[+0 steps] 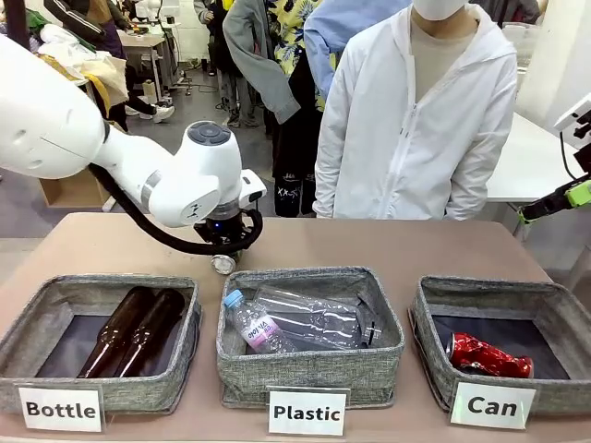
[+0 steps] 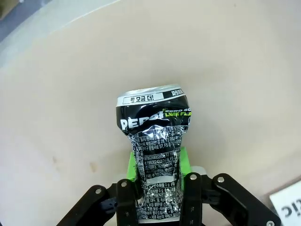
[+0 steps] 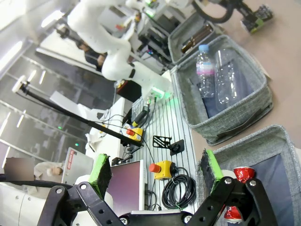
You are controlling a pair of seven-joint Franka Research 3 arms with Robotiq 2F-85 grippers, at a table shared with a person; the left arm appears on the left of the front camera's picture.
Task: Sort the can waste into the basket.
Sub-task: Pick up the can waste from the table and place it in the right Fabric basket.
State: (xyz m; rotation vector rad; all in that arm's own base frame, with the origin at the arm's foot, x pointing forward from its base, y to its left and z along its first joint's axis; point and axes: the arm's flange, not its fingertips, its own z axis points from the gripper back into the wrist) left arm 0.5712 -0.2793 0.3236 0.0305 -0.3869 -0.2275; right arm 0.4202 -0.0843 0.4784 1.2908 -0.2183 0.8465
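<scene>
Left pincer grips a crushed can over the desk

The left pincer (image 2: 157, 188) clamps a dented black can (image 2: 155, 141) behind the middle basket (image 1: 309, 369); the right pincer (image 3: 155, 174) gapes wide above the Can basket (image 1: 434, 369) at far right.

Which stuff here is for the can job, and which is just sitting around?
For the job:
- crushed black can, gripped in the left gripper
- basket labelled Can
- crushed red can already inside it

Just lying about:
- Plastic basket with clear bottles
- Bottle basket with brown bottles
</scene>
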